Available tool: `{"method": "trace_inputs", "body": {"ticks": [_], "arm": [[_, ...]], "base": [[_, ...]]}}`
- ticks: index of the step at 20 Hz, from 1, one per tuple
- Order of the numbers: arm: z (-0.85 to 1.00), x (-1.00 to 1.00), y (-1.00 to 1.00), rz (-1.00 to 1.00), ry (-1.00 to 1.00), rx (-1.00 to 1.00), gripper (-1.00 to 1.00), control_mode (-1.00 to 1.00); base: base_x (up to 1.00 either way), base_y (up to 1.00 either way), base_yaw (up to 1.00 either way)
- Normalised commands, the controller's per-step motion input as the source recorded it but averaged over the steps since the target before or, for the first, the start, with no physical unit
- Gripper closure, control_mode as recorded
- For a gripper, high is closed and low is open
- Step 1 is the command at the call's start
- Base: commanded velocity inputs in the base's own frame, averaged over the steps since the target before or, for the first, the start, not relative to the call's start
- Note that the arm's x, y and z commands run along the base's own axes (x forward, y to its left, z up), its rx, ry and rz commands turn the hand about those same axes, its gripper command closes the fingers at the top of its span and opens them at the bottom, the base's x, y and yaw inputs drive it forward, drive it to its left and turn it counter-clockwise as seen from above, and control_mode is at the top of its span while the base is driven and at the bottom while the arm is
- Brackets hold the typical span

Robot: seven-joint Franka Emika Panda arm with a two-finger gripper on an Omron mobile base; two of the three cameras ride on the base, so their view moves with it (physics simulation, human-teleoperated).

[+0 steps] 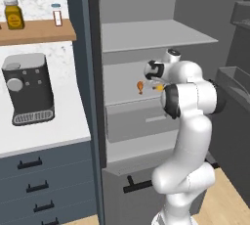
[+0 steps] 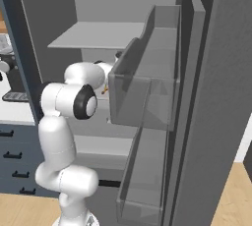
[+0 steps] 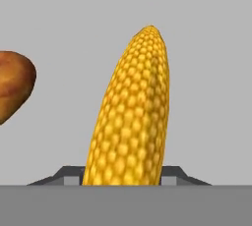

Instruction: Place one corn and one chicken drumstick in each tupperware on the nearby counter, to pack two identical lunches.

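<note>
the arm is reached into the open fridge [image 1: 146, 38], its hand held over the middle shelf [image 1: 122, 79]. in the hand view a corn cob [image 3: 130, 117] is seen close up, standing between the two dark finger tips of the gripper [image 3: 123, 176]; the tips are seen on either side of its lower end, close against it, so the jaws are taken to be pinching the cob, though actual contact cannot be told for certain. a chicken drumstick [image 3: 12, 90] is cut off by the left edge of that view, apart from the cob. in the left base view the drumstick [image 1: 140, 87] is seen near the front edge of the middle shelf, with a small yellow bit of the corn [image 1: 159, 87] just beside the hand. on the counter [image 1: 53, 131] to the left of the fridge a dark coffee machine [image 1: 28, 88] is stood towards the back edge. a wooden wall shelf [image 1: 39, 32] above it carries a yellow jar [image 1: 13, 14] and a small white shaker [image 1: 57, 14]. the fridge door [image 2: 147, 102] is swung open at the right.
</note>
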Motion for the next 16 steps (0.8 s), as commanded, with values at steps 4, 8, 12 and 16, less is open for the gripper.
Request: {"method": "trace_inputs", "body": {"ticks": [4, 8, 12, 16], "arm": [[0.48, -0.96, -0.02, 0.00, 0.00, 0.10, 1.00, -1.00], [0.40, -1.00, 0.08, 0.00, 0.00, 0.06, 1.00, -1.00], [0.37, -1.00, 0.32, -0.05, 0.01, 0.06, 1.00, -1.00], [0.12, -0.95, 0.30, 0.00, 0.14, 0.01, 1.00, -1.00]], "base": [[0.00, 0.00, 0.00], [0.00, 0.00, 0.00], [0.00, 0.00, 0.00], [0.00, 0.00, 0.00]]}}
